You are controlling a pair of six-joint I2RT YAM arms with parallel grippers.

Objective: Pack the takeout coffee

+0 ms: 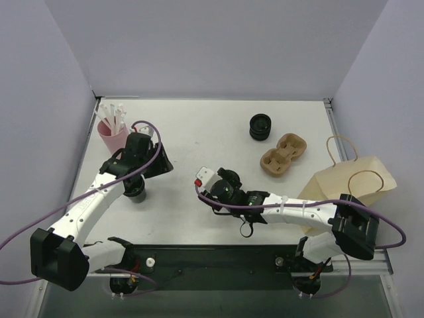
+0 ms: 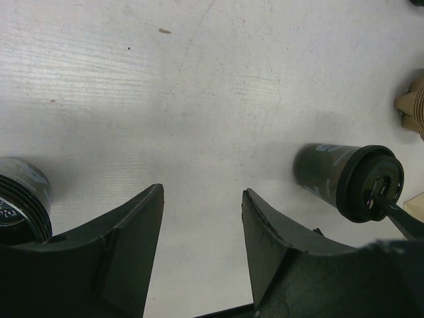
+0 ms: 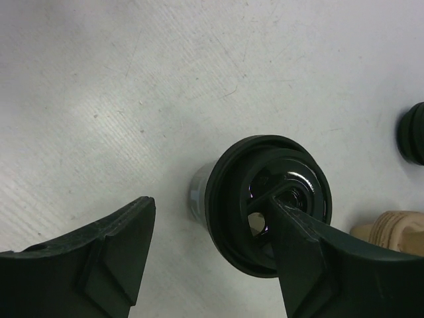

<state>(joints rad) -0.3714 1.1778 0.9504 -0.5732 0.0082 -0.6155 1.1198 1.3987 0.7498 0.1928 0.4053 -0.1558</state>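
Note:
The takeout coffee [image 3: 265, 199], a small dark cup with a black round lid, stands upright on the white table near its middle [image 1: 228, 180]. My right gripper [image 3: 211, 202] is open above it. One of its fingers [image 3: 311, 245] lies across the lid's top and the other stands apart to the left of the cup. The left wrist view shows the same cup [image 2: 348, 179] at the right, with that finger on its lid. My left gripper [image 2: 203, 192] is open and empty over bare table, left of the cup [image 1: 159, 162].
A brown paper bag [image 1: 351, 182] stands at the right edge, beside my right arm. A cardboard cup carrier [image 1: 285, 156] and a stack of black ribbed rings [image 1: 260, 127] lie behind the cup. A pink cup of white sticks [image 1: 114, 132] stands far left. A dark ribbed cup [image 2: 23, 199] sits under my left arm.

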